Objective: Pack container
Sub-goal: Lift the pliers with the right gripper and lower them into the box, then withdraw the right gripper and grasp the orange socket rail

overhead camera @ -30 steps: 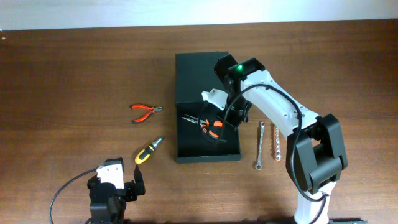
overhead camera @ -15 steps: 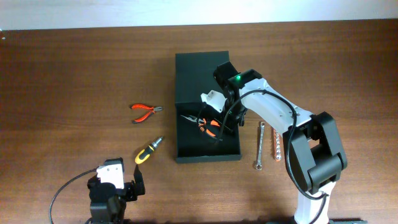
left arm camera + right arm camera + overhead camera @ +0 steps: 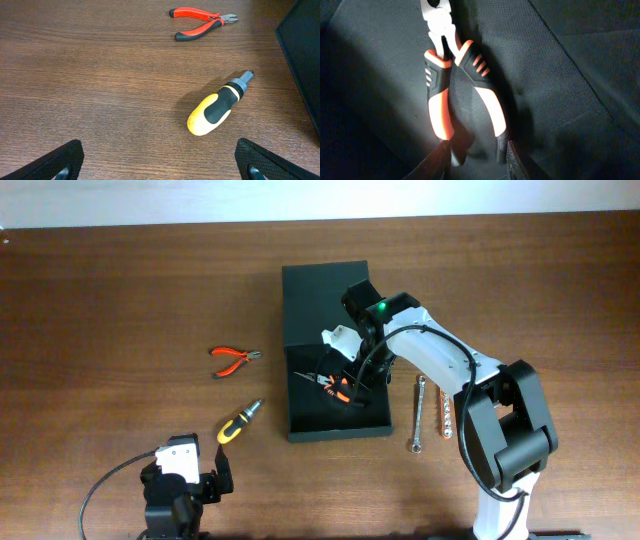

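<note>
1. Here's the container, sitting mid-table just right of centre. Its flap lid is laid open toward the far edge, and the tray end is nearest the robot.
2. It looks like a stiff, matte, dark board box with square corners and a finely textured floor. I'd judge it light for its size, so it may skid on the wood if shoved. The flap's free edge is the place to pinch for closing, and a side wall would do for steadying.
3. Down inside it, the right gripper is opening its fingers to release the handle ends of the long-nose pliers, as best the wrist view shows. The pliers have rubbery orange-and-black grips and a bright steel nose, and they sit low near the floor.
4. The left gripper hangs at the front-left, fingers spread wide, holding nothing.
5. Just ahead of it lies a stubby screwdriver with a smooth yellow-and-black handle. Beyond that are red-handled cutters.
6. Right of the box, a slim metal wrench and an orange bit strip lie side by side on the brown wood-grain table.
</note>
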Available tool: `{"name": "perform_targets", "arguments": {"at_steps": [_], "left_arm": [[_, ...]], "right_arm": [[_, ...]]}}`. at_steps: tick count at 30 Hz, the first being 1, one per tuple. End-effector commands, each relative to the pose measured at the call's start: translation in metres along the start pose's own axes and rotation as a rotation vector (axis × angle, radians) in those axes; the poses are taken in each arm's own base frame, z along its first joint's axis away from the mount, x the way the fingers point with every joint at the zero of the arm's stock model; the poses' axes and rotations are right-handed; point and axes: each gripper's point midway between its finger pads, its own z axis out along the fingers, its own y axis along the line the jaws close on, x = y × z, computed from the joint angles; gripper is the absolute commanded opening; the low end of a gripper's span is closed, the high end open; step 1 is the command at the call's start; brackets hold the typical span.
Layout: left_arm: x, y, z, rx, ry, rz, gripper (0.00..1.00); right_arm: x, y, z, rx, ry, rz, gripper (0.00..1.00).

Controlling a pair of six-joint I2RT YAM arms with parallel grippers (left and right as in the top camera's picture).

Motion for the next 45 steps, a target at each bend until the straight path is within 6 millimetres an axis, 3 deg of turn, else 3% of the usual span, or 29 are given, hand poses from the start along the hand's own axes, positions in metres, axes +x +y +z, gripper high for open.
{"name": "perform_targets", "arguments": {"at_steps": [1, 5, 8, 10, 11, 13, 18, 22, 25, 29, 32, 45], "left_arm": [[0.001, 0.000, 0.001, 0.002, -0.003, 0.012, 0.99], [0.001, 0.000, 0.001, 0.002, -0.003, 0.012, 0.99], [0.001, 0.000, 0.001, 0.002, -0.003, 0.012, 0.99], [0.001, 0.000, 0.001, 0.002, -0.003, 0.012, 0.99], [0.001, 0.000, 0.001, 0.002, -0.003, 0.012, 0.99], [0.001, 0.000, 0.001, 0.002, -0.003, 0.012, 0.99], [0.001, 0.000, 0.001, 0.002, -0.003, 0.012, 0.99], [0.001, 0.000, 0.001, 0.002, -0.003, 0.012, 0.99], [0.001, 0.000, 0.001, 0.002, -0.003, 0.012, 0.99], [0.001, 0.000, 0.001, 0.002, -0.003, 0.012, 0.99], [0.001, 0.000, 0.001, 0.002, -0.003, 0.012, 0.99], [0.001, 0.000, 0.001, 0.002, -0.003, 0.012, 0.99]], "right_arm": [[-0.024, 0.011, -0.033, -0.020, -0.106, -0.004, 0.35], [-0.045, 0.021, -0.073, -0.037, -0.203, 0.028, 0.37], [-0.054, 0.023, -0.112, 0.004, -0.284, 0.076, 0.46], [-0.048, 0.018, -0.138, 0.068, -0.322, 0.146, 0.61], [-0.042, 0.015, -0.151, 0.104, -0.335, 0.182, 0.76], [-0.028, 0.011, -0.174, 0.170, -0.355, 0.244, 0.87], [0.021, 0.006, -0.224, 0.283, -0.397, 0.359, 0.89], [0.066, 0.000, -0.242, 0.328, -0.440, 0.487, 0.89], [0.107, -0.008, -0.233, 0.340, -0.448, 0.630, 0.89], [0.153, -0.020, -0.204, 0.331, -0.430, 0.874, 0.92], [0.174, -0.027, -0.179, 0.311, -0.393, 1.019, 0.93], [0.185, -0.054, -0.081, 0.210, -0.054, 1.119, 0.93]]}}
